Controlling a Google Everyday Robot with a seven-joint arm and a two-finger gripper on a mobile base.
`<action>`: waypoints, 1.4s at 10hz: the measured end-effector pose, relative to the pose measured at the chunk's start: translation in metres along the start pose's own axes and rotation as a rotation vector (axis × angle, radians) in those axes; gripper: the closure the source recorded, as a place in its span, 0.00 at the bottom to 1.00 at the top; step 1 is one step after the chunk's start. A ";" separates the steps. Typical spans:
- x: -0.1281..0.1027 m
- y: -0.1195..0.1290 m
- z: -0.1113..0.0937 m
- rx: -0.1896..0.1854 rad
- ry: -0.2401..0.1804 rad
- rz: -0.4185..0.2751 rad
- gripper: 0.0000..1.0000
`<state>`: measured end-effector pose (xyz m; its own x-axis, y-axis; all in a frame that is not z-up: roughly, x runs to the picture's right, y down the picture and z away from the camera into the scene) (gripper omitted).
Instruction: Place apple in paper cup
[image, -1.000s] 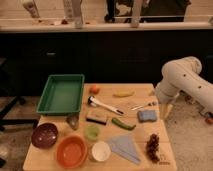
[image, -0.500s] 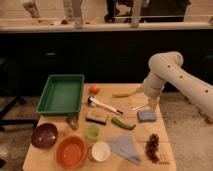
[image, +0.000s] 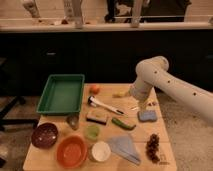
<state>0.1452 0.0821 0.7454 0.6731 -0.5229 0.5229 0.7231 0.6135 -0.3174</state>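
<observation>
The apple (image: 94, 89) is a small orange-red fruit on the wooden table (image: 160, 131), at the back just right of the green tray. The paper cup (image: 100, 150) is small and white and stands upright near the front edge, between the orange bowl and a blue cloth. My gripper (image: 142, 104) hangs from the white arm (image: 152, 75) over the right back part of the table, above a blue sponge. It is well to the right of the apple and far behind the cup, and I see nothing in it.
A green tray (image: 62, 93) lies at the back left. A purple bowl (image: 44, 135) and an orange bowl (image: 71, 151) stand at the front left. A brush (image: 105, 105), banana (image: 119, 94), brown sponge (image: 96, 117), green cup (image: 91, 131), blue sponge (image: 147, 116), blue cloth (image: 125, 147) and grapes (image: 152, 146) are spread about.
The arm has swung left from the table's right edge, and the gripper now hangs over the table near the blue sponge. The objects have not moved.
</observation>
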 end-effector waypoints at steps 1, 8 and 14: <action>-0.001 0.000 0.001 -0.001 0.002 -0.002 0.20; -0.001 -0.001 0.006 0.012 -0.009 -0.025 0.20; -0.016 -0.049 0.033 -0.009 0.005 -0.156 0.20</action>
<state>0.0939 0.0804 0.7785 0.5531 -0.6147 0.5624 0.8204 0.5193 -0.2393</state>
